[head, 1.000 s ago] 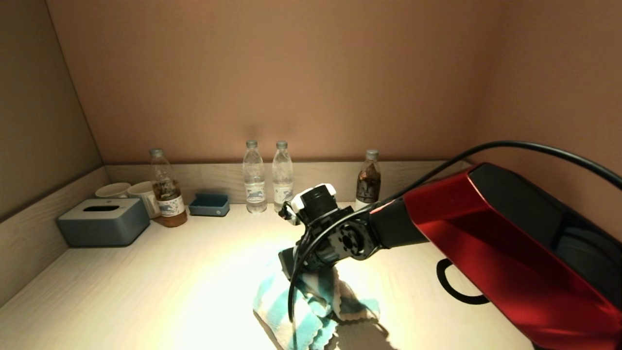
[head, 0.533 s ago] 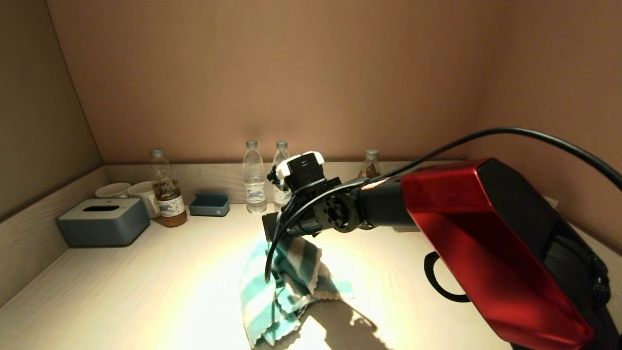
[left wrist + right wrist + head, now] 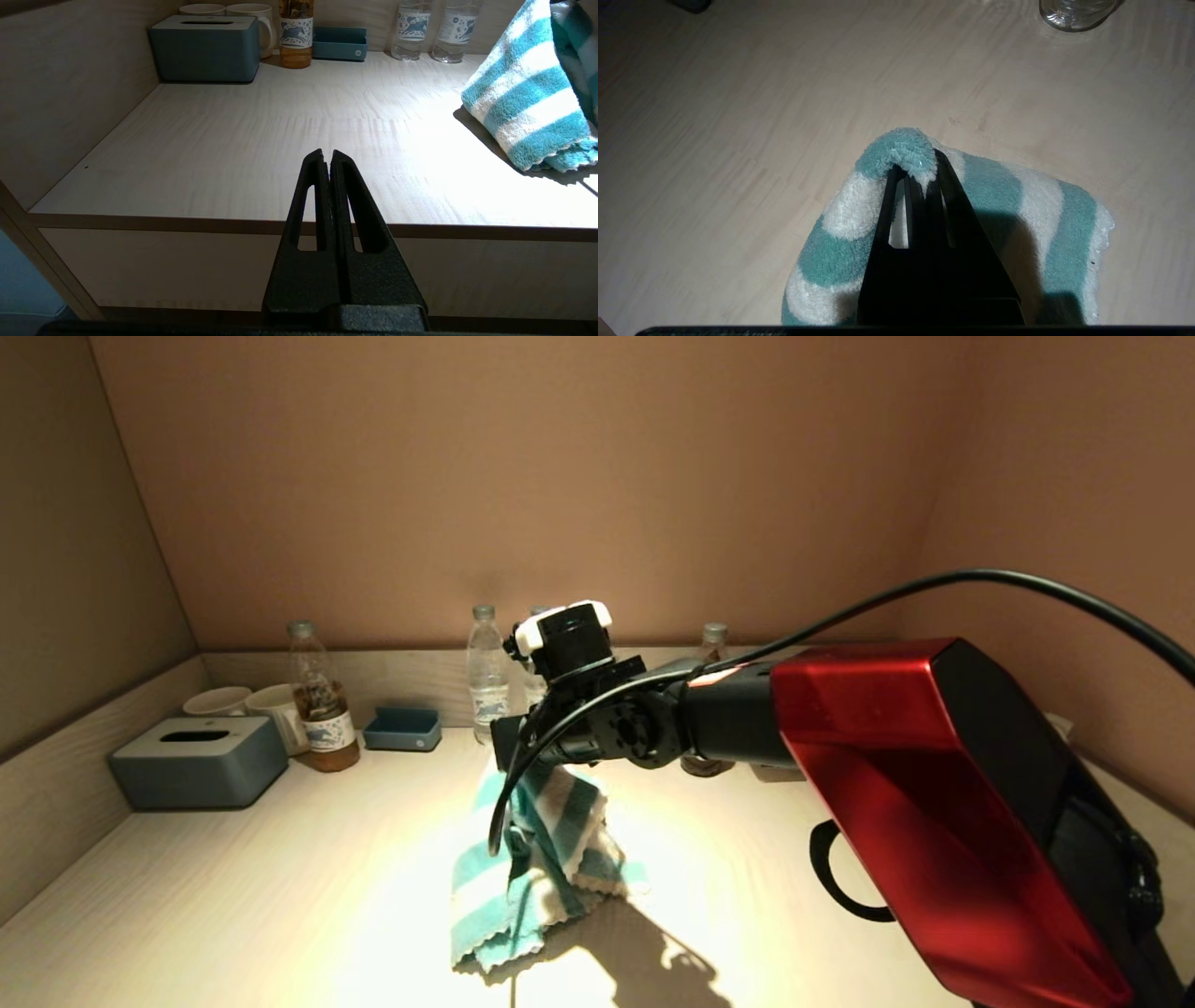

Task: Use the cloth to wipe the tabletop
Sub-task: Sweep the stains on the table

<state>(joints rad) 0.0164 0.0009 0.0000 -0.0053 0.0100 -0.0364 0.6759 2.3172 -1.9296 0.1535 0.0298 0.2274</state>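
While the red right arm reaches out over the middle of the tabletop (image 3: 280, 859), its right gripper (image 3: 920, 175) has its fingers pinched tight on a fold of the teal-and-white striped cloth (image 3: 532, 859). That fold is lifted off the wood, and the rest of the cloth hangs down from it, with the scalloped lower edge resting on the table nearer to the robot. Over at the near left edge of the table, the left gripper (image 3: 327, 161) sits with its two fingers pressed together and nothing between them. Along the far wall stand two clear water bottles (image 3: 487, 677), a bottle of brown liquid (image 3: 317, 709), a small blue tray (image 3: 403, 729), two white mugs (image 3: 257, 705) and a grey tissue box (image 3: 198, 761) at the far left.
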